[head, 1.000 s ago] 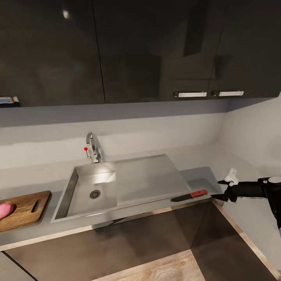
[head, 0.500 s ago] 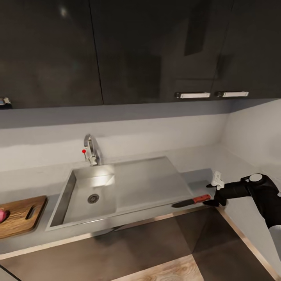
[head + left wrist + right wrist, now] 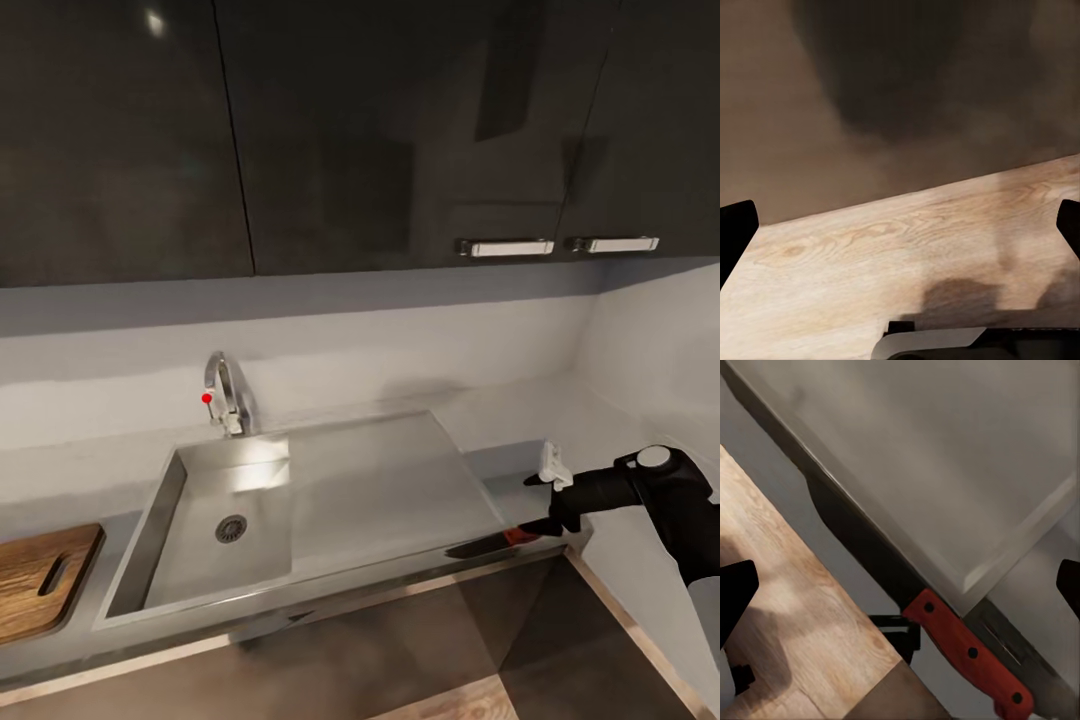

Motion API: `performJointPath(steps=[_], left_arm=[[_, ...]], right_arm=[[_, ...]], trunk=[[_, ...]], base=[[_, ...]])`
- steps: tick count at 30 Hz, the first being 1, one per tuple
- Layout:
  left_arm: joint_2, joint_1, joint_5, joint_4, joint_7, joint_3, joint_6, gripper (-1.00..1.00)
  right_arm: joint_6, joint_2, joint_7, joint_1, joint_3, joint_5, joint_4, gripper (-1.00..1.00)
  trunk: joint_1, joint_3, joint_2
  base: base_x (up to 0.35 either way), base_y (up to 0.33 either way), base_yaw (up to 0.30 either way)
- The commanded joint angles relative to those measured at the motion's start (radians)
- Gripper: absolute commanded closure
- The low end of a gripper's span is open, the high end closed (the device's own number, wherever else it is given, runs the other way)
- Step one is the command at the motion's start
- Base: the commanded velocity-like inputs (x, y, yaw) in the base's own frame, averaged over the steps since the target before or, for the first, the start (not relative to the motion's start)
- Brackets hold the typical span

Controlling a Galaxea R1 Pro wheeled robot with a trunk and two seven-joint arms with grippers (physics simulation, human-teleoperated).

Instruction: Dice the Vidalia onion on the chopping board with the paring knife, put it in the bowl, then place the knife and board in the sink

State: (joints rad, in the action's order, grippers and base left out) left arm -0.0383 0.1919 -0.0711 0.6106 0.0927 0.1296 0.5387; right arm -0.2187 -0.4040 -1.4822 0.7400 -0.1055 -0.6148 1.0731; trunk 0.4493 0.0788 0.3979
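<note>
The right hand (image 3: 540,503) is spread wide at the paring knife (image 3: 919,604), ready to pick it up. The knife lies on the grey surface (image 3: 505,462) beside the sink (image 3: 370,480). Next, probably close on the red handle.

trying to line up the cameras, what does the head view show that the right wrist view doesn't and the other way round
Head view alone: the faucet, the sink basin with its drain, the chopping board, the upper cabinets and the right gripper from outside. Right wrist view alone: the rivets on the paring knife handle and the full dark blade. Both: the knife, the steel drainboard and the countertop edge.
</note>
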Motion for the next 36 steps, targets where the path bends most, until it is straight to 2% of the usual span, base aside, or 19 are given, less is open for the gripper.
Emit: performJointPath(steps=[1, 5, 17, 21, 29, 36], left_arm=[[-0.002, 0.0, -0.007, 0.001, 0.009, 0.008, 0.001, -1.0], [-0.002, 0.0, -0.007, 0.001, 0.009, 0.008, 0.001, -1.0], [-0.002, 0.0, -0.007, 0.001, 0.009, 0.008, 0.003, -1.0], [-0.002, 0.0, -0.007, 0.001, 0.009, 0.008, 0.003, -1.0], [-0.002, 0.0, -0.007, 0.001, 0.009, 0.008, 0.003, -1.0], [-0.002, 0.0, -0.007, 0.001, 0.009, 0.008, 0.003, -1.0]], right_arm=[[-0.004, 0.0, -0.006, 0.001, -0.002, -0.004, 0.0, -1.0], [0.029, -0.001, -0.007, 0.001, -0.003, -0.003, -0.005, -1.0], [0.036, -0.002, -0.009, 0.001, -0.003, -0.003, -0.029, -1.0], [0.037, -0.004, -0.008, 0.001, -0.003, -0.005, -0.05, -1.0], [0.092, -0.007, -0.006, 0.001, -0.007, -0.008, -0.12, -1.0], [0.101, -0.01, -0.006, 0.001, -0.009, -0.008, -0.131, -1.0]], trunk=[[0.001, 0.002, 0.002], [0.001, 0.002, 0.002], [0.001, 0.005, 0.002], [0.001, 0.01, 0.002], [0.001, 0.023, 0.002], [0.001, 0.034, 0.002]], base=[[0.03, 0.0, 0.0], [0.01, 0.0, 0.0], [0.001, 0.0, 0.0], [0.0, 0.0, 0.0], [0.0, 0.0, 0.0], [0.0, 0.0, 0.0]])
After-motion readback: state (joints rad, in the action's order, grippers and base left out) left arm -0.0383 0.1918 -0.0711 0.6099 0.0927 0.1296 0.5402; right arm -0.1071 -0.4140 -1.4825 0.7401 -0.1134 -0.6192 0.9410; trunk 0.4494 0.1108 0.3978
